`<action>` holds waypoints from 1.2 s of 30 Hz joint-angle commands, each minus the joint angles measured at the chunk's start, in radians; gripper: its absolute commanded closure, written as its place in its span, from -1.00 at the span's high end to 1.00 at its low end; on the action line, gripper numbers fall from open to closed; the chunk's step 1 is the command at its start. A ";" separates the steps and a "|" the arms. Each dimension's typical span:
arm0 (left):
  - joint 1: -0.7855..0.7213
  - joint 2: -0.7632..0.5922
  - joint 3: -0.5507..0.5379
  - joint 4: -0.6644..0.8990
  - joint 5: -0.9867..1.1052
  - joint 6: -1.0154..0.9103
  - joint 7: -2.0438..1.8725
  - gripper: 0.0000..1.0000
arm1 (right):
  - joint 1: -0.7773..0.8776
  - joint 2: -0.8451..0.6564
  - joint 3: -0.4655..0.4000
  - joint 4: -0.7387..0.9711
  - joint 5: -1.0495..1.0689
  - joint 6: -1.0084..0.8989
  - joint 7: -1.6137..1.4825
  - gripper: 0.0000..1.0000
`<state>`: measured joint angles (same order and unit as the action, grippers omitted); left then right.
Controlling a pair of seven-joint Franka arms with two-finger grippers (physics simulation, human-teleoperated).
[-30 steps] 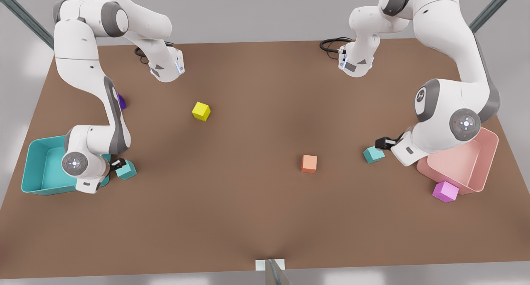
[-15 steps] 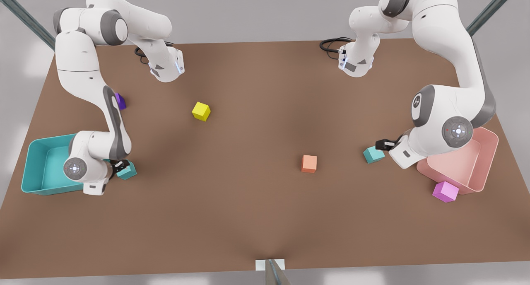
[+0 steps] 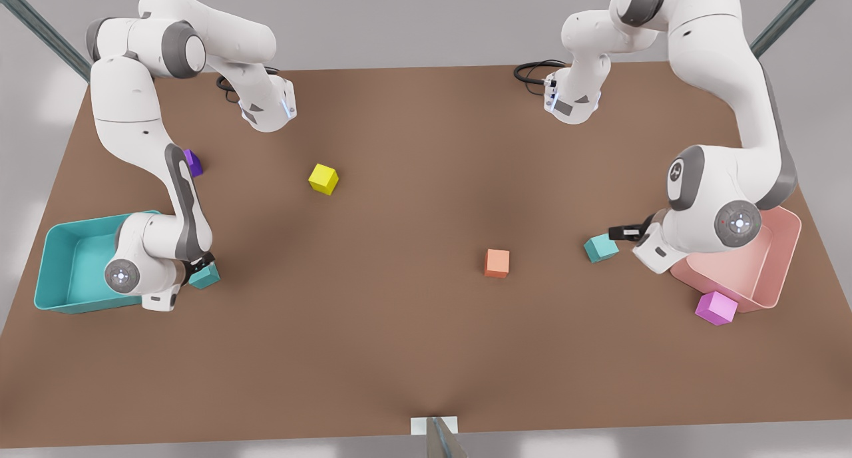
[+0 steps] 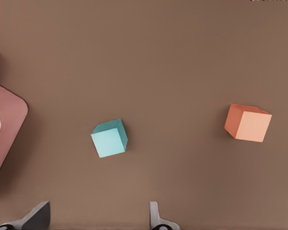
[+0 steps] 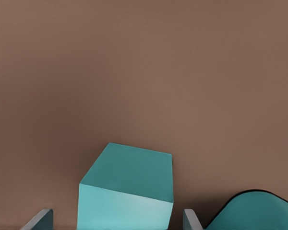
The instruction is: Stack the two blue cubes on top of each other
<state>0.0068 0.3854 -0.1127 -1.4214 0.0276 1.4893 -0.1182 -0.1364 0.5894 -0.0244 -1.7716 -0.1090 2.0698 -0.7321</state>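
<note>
In the front view you see one plain teal cube (image 3: 601, 247) near the pink bin (image 3: 765, 271), under your left pincer (image 3: 622, 233), and its twin (image 3: 204, 275) beside the teal bin (image 3: 60, 271); your left wrist view shows spread fingers (image 4: 156, 218) short of that cube (image 4: 109, 138); your right wrist view shows the right pincer (image 5: 117, 221) spread around the twin (image 5: 127, 191).

A broad stretch of bare worktop (image 3: 413, 338) runs across the middle and lower part of the front view, broken only by the yellow cube (image 3: 323, 178) left of centre and the orange cube (image 3: 496, 262) right of centre. At lower left the teal bin (image 3: 56, 245) stands just beside one blue cube (image 3: 204, 275), closing off that side. At lower right the pink bin (image 3: 779, 271) and magenta cube (image 3: 716, 307) crowd the edge near the other blue cube (image 3: 601, 247).
</note>
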 commanded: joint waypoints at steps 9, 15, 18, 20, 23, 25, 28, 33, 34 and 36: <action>0.004 0.001 -0.001 -0.008 -0.005 0.008 -0.230 1.00 | 0.001 0.010 -0.006 -0.034 0.003 0.003 -0.001 1.00; 0.004 0.003 -0.001 -0.008 0.000 0.006 -0.230 1.00 | 0.000 0.026 -0.006 -0.032 0.003 0.001 0.031 0.87; 0.004 0.003 -0.001 -0.008 0.002 0.006 -0.230 1.00 | -0.002 0.039 -0.006 -0.026 0.006 0.003 0.030 0.39; 0.004 0.003 -0.001 -0.008 0.002 0.006 -0.230 1.00 | -0.002 0.039 -0.006 -0.025 0.014 0.001 0.026 0.02; 0.004 0.003 -0.001 -0.008 0.003 0.006 -0.230 1.00 | -0.005 0.023 -0.006 -0.025 0.032 -0.013 0.020 -0.27; 0.005 0.003 -0.001 -0.008 0.003 0.005 -0.228 1.00 | 0.003 -0.016 -0.003 -0.022 0.054 -0.083 0.020 -0.42; 0.005 0.003 -0.001 -0.008 0.003 0.003 -0.228 1.00 | 0.015 -0.074 0.086 0.093 0.055 -0.293 0.065 -0.47; 0.030 0.001 -0.001 -0.014 0.005 -0.009 -0.227 1.00 | 0.331 -0.068 0.391 0.506 0.089 -0.548 0.508 -0.47; 0.048 0.021 -0.001 -0.017 0.005 0.009 -0.227 1.00 | 0.434 -0.062 0.405 0.567 0.087 -0.534 0.559 -0.51; 0.150 0.107 -0.002 -0.008 -0.029 0.114 -0.199 1.00 | 0.595 0.000 0.406 0.675 0.086 -0.527 0.654 -0.51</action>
<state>0.1255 0.4721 -0.1143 -1.4316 0.0178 1.5250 -0.3117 0.4092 0.5754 0.3738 -1.1373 -0.0094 1.6487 -0.5737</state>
